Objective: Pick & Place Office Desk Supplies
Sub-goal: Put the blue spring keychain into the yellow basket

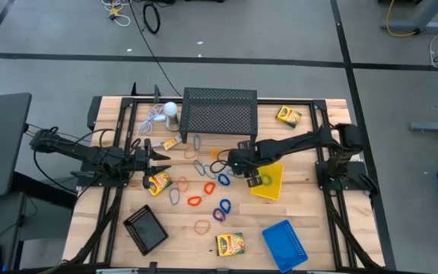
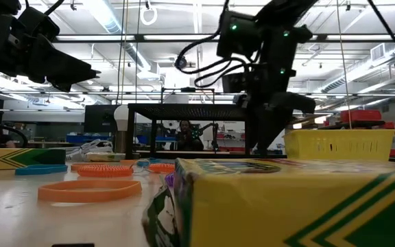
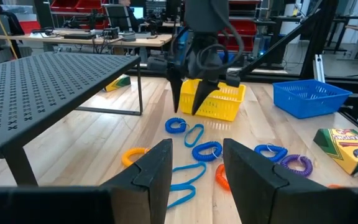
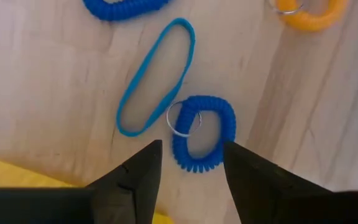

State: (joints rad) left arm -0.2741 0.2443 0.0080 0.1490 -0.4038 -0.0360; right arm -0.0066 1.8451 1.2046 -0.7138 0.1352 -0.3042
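So this one looks barely started, judging by how much is loose on the wooden table (image 1: 112,228). The right gripper (image 1: 232,163) hangs low over the middle of the table, just beside the yellow mesh tray (image 1: 272,183), with its two dark fingers spread apart and nothing between them; its wrist view looks straight down on a blue coiled wristband loop with a small metal ring (image 4: 205,132) and a flat light-blue rubber band (image 4: 156,76) lying next to it, both flat on the wood. The yellow tray seems to have at least one dark loop in it, hard to say more. The blue mesh tray (image 1: 285,243) near the front edge and the small black mesh tray (image 1: 145,228) both look empty to me. Most of the coloured loops (orange, blue, purple, red) lie scattered in the middle. The yellow-green crayon boxes are all out too: one by the left gripper (image 1: 160,157), whose fingers sit partly apart holding nothing, one at the front (image 1: 230,244), one at the back right (image 1: 288,116). So I'd say nearly everything is left to sort.
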